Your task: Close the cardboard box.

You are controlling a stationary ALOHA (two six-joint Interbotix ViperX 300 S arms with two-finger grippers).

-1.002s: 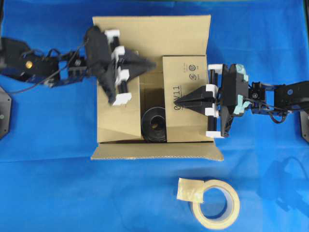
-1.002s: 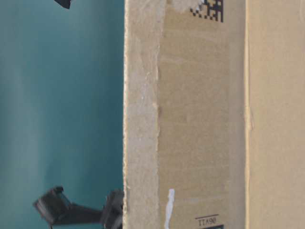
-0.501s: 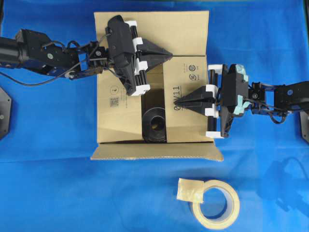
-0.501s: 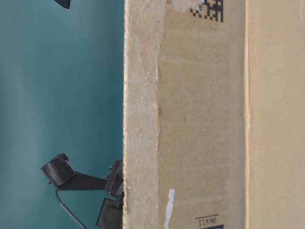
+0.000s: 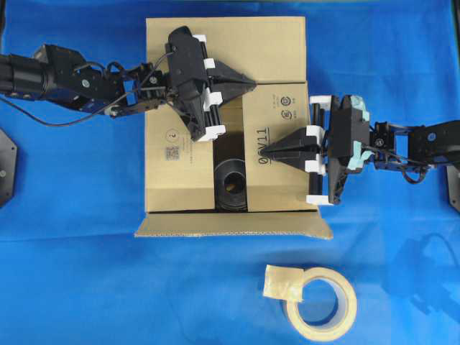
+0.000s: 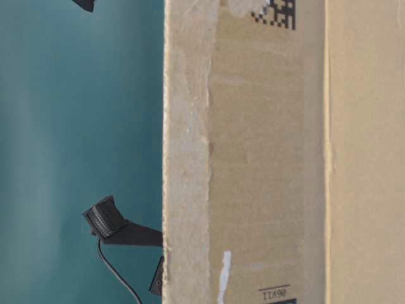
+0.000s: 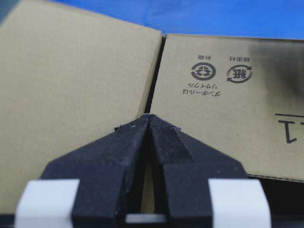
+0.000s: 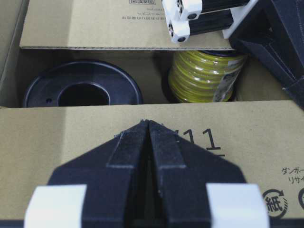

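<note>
The cardboard box (image 5: 169, 183) sits mid-table, and its brown wall (image 6: 266, 158) fills the table-level view. Its left flap and right flap (image 5: 284, 183) lie folded inward with a gap between them. The far flap (image 5: 273, 47) and near flap (image 5: 230, 224) stand outward. My left gripper (image 5: 253, 84) is shut and holds nothing, its tips (image 7: 149, 116) over the seam between far flap and right flap. The right gripper (image 5: 263, 151) is also shut and holds nothing, its tips (image 8: 148, 122) lying on the right flap (image 8: 47, 142).
Inside the box are a black spool (image 5: 230, 185) and a yellow wire spool (image 8: 204, 76). A beige tape roll (image 5: 348, 309) lies on the blue cloth in front of the box. Part of the left arm (image 6: 114, 225) shows beside the box wall.
My left gripper has swung away from over the left flap toward the far flap and rightward. The left flap now lies flat, showing its printed marks. The right gripper has not moved.
</note>
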